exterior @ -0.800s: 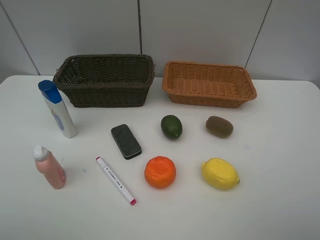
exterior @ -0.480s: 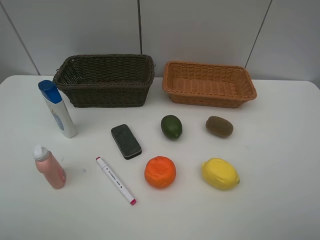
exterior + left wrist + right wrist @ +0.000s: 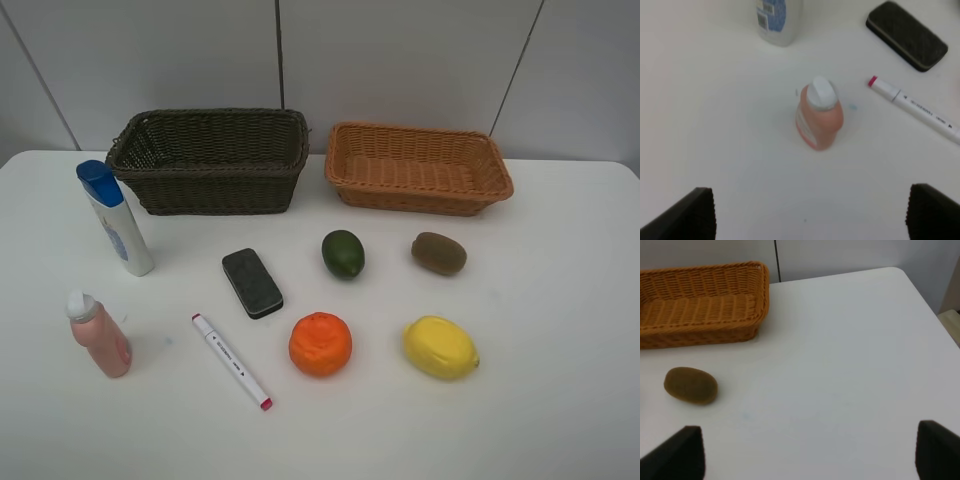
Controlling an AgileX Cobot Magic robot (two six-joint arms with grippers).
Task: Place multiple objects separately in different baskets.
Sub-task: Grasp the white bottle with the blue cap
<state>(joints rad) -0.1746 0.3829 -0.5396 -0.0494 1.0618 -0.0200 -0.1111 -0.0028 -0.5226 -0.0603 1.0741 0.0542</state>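
Observation:
On the white table stand a blue-capped bottle (image 3: 114,217) and a small pink bottle (image 3: 98,334); a dark eraser block (image 3: 252,282), a marker (image 3: 231,361), a green fruit (image 3: 343,253), a kiwi (image 3: 438,253), an orange (image 3: 320,344) and a lemon (image 3: 440,347) lie there too. The dark brown basket (image 3: 210,160) and the orange-tan basket (image 3: 418,168) stand empty at the back. My left gripper (image 3: 810,220) is open in front of and higher than the pink bottle (image 3: 819,114). My right gripper (image 3: 810,455) is open, right of the kiwi (image 3: 690,385). Neither arm shows in the exterior view.
The table's right edge and back corner (image 3: 920,290) show in the right wrist view. A grey panelled wall (image 3: 400,60) rises behind the baskets.

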